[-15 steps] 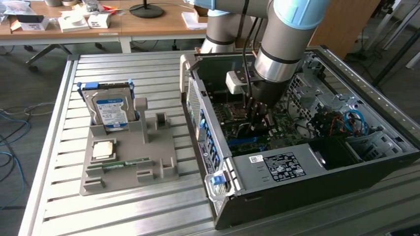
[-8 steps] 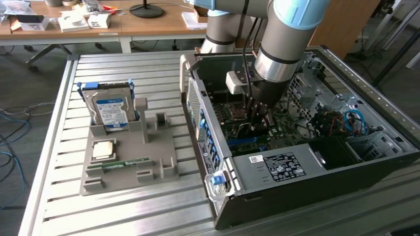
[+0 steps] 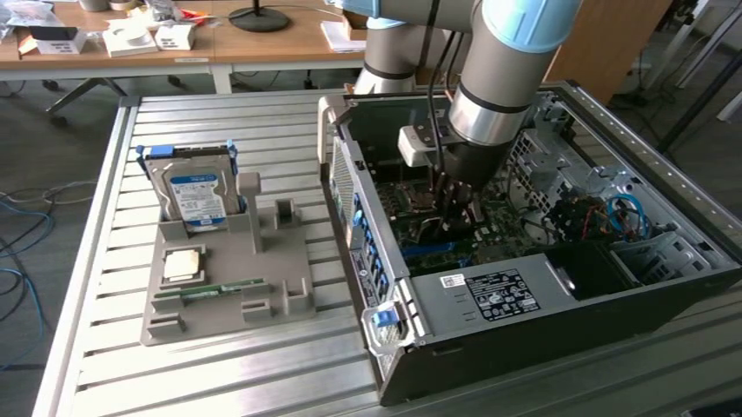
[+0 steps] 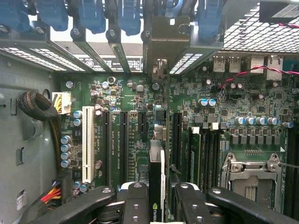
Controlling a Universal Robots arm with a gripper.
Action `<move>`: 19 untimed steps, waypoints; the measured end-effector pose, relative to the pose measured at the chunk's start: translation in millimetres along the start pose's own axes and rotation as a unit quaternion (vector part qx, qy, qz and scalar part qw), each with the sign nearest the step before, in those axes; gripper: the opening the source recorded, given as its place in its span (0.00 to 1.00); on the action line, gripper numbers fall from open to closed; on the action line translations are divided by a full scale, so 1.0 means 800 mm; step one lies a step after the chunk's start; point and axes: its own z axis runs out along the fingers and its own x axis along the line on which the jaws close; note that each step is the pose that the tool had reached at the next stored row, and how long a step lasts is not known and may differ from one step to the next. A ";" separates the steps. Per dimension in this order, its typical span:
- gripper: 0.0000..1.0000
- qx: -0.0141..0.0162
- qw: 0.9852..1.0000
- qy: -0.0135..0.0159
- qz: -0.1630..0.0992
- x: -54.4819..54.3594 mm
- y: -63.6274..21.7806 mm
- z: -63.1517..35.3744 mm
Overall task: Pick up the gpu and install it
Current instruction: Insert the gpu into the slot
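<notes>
End effector (image 4: 158, 189) inside the PC case (image 3: 487, 295), gpu (image 4: 156, 163) edge-on between the fingers
Black fingers (image 4: 135, 200) stand open around the thin card over the green motherboard (image 4: 135, 116) slots; ribbed metal bench (image 3: 232, 365).

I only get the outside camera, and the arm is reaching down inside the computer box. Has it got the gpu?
Observer: No. In the wrist view the gripper is open around the gpu, which sits edge-on between the fingers.
Operator: What's underneath it?
Observer: The green motherboard, with long black slots running the same way as the card.
Operator: Is anything else near it?
Observer: A white slot lies apart from the card, on the far side of those black ones.
</notes>
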 end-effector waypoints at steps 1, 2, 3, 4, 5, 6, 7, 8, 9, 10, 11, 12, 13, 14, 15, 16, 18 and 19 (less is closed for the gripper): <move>0.26 0.000 1.000 0.000 0.000 0.000 0.000 0.000; 0.26 0.000 1.000 0.000 0.000 0.000 0.000 0.000; 0.26 0.000 1.000 0.000 0.000 0.000 0.001 0.000; 0.26 0.000 1.000 0.000 0.000 0.000 0.001 0.000; 0.26 0.000 1.000 0.000 0.000 0.000 0.001 0.000; 0.26 0.000 1.000 0.000 0.000 0.000 0.001 0.000; 0.26 0.000 1.000 0.000 0.000 0.000 0.001 0.000; 0.26 0.000 1.000 0.000 0.000 0.000 0.001 0.000; 0.26 0.000 1.000 0.000 0.000 0.000 0.001 0.000; 0.26 0.000 1.000 0.000 0.000 0.000 0.001 0.000; 0.26 0.000 1.000 0.000 0.000 0.000 0.001 0.001; 0.26 0.000 1.000 0.000 0.000 0.000 0.001 0.001; 0.26 0.000 1.000 0.000 0.000 0.000 0.001 0.001; 0.26 0.000 1.000 0.000 0.000 0.000 0.001 0.002; 0.26 0.000 1.000 0.000 0.000 0.000 0.001 0.002; 0.26 0.000 1.000 0.000 0.000 0.000 0.001 0.003; 0.26 0.000 1.000 0.000 0.000 0.000 0.001 0.003; 0.26 0.000 1.000 0.000 0.000 0.000 0.001 0.003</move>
